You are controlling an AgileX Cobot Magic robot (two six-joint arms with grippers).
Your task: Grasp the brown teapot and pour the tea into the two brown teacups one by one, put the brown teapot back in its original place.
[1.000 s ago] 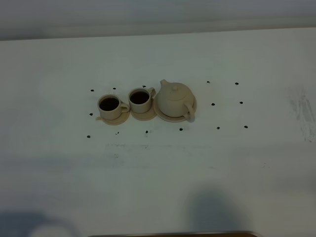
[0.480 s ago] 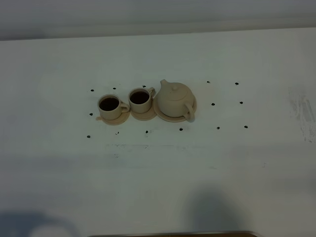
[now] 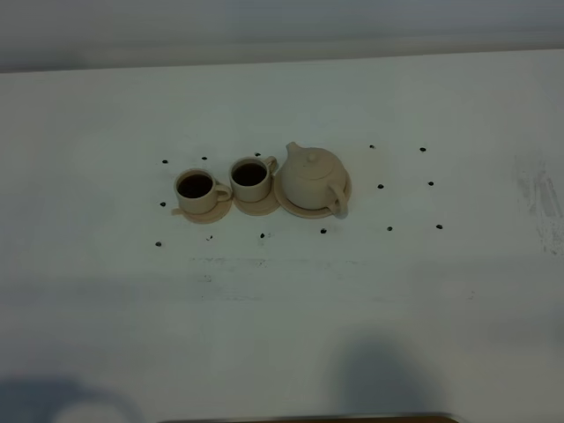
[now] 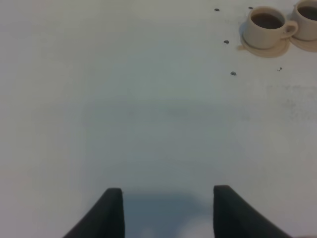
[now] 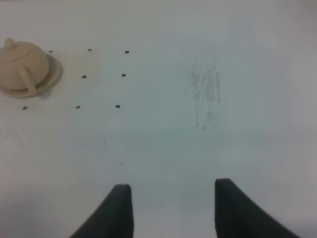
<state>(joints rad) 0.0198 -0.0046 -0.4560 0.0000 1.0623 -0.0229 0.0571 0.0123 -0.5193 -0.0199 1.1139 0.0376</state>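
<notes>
The brown teapot [image 3: 313,178] stands upright, lid on, on its wide round saucer plate [image 3: 289,204] at the table's middle; the right wrist view shows the teapot [image 5: 22,69] far off. To its left stand two brown teacups [image 3: 196,188] [image 3: 249,176] on small saucers, both holding dark tea. The left wrist view catches the same teacups [image 4: 266,27] [image 4: 307,15] at a distance. My left gripper [image 4: 168,190] is open over bare table, holding nothing. The right gripper [image 5: 173,185] is open too, empty, well away from the teapot. Neither gripper appears in the exterior high view.
Small black dots [image 3: 381,187] mark the white table around the tea set. A faint grey smear [image 5: 208,94] lies on the table's right side. A dark edge [image 3: 308,418] runs along the near table border.
</notes>
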